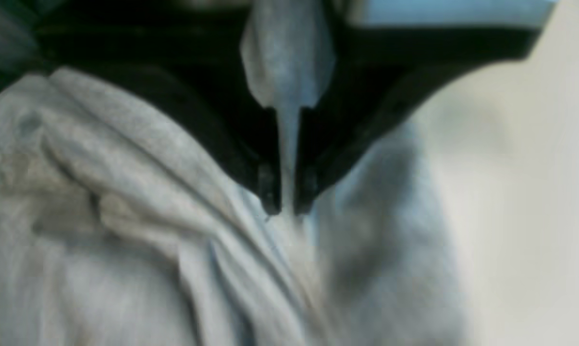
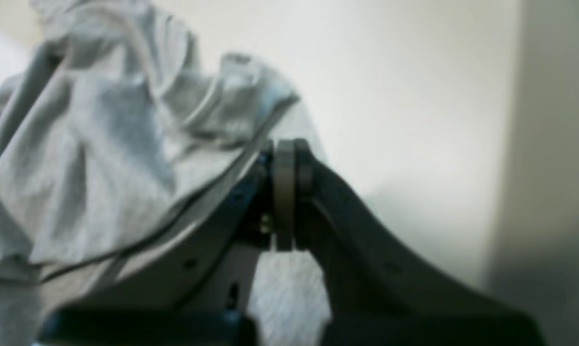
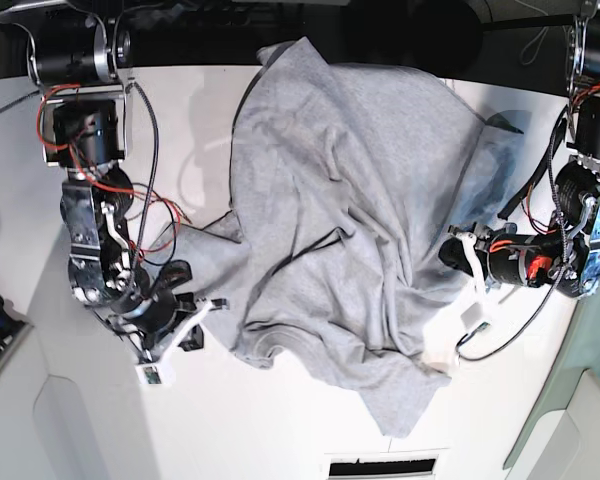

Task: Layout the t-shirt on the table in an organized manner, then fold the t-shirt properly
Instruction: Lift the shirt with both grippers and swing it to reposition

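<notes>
Item: t-shirt [image 3: 350,200], crumpled mid-frame on table [image 3: 280,430]. Left tool [image 1: 288,209] and right tool [image 2: 284,158] both pinch cloth. Step: layout. Next: spread apart.

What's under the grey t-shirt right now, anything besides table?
Only the flat white table shows around the crumpled light-grey cotton t-shirt. Whatever lies beneath the cloth is covered and cannot be seen.
</notes>
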